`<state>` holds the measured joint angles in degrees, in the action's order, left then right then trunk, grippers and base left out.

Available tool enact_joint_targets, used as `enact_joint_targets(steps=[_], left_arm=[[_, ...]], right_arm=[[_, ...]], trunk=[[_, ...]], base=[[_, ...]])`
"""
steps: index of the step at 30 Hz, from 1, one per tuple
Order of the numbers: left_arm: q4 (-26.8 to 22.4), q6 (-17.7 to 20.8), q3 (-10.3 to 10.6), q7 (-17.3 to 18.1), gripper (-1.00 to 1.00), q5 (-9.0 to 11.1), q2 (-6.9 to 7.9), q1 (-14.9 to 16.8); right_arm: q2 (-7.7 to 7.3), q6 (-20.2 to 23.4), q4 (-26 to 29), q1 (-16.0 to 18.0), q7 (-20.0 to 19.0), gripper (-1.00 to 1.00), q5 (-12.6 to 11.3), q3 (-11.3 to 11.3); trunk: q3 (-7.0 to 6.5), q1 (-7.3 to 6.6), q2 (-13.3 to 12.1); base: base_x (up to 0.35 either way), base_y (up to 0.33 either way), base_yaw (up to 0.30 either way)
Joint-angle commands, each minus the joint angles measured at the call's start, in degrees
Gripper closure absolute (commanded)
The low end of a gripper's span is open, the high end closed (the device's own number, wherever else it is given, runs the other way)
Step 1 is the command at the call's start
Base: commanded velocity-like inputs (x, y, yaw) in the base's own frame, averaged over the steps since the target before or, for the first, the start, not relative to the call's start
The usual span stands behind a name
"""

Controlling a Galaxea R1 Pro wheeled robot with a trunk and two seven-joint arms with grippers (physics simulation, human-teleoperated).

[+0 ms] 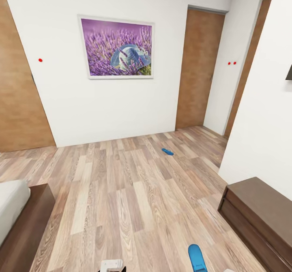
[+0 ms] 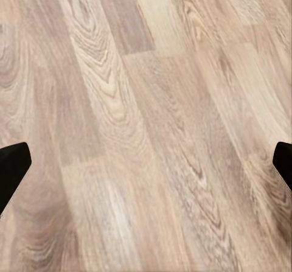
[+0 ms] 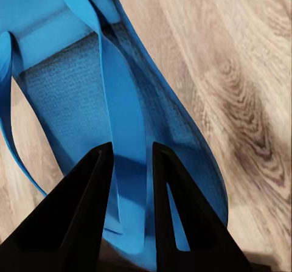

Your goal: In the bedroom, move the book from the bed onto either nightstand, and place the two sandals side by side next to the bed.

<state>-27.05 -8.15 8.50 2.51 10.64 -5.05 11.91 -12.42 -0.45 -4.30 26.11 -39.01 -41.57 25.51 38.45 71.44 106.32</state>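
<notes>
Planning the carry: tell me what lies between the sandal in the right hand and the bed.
Nothing visible. The right hand is shut on a sandal strap; bare wood floor runs from it to the bed at the lower left. The other sandal lies farther off, toward the door.

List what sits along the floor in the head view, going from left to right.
Bed with its grey mattress and dark wooden base → far sandal lying on the planks → near sandal, clamped by its strap in the right gripper → low dark-brown cabinet by the right wall.
</notes>
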Motion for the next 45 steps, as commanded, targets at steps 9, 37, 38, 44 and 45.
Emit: enact_joint_targets(steps=[9,37,38,44,45], left_arm=[[0.1,-0.3,0.3,0.5,-1.0,0.6,0.06,0.0],[0.1,-0.4,-0.2,0.5,-1.0,0.7,0.04,0.0],[0.1,-0.4,-0.2,0.5,-1.0,0.7,0.04,0.0],[0.1,-0.4,-0.2,0.5,-1.0,0.7,0.05,0.0],[0.1,-0.4,-0.2,0.5,-1.0,0.7,0.05,0.0]], right_arm=[[0.02,0.0,-0.2,0.1,-0.5,1.0,-0.6,0.4],[-0.06,0.1,-0.1,0.1,-0.6,1.0,-0.7,0.2],[-0.06,0.1,-0.1,0.1,-0.6,1.0,-0.7,0.2],[-0.06,0.0,-0.2,0.1,-0.5,1.0,-0.6,0.2],[-0.06,0.0,-0.2,0.1,-0.5,1.0,-0.6,0.2]], trunk=[[0.06,0.03,0.0],[0.06,0.03,0.0],[0.06,0.03,0.0],[0.06,0.03,0.0],[0.06,0.03,0.0]], base=[[0.329,0.002,0.0],[0.33,0.0,0.0],[0.33,0.0,0.0],[0.33,0.0,0.0],[0.33,0.0,0.0]])
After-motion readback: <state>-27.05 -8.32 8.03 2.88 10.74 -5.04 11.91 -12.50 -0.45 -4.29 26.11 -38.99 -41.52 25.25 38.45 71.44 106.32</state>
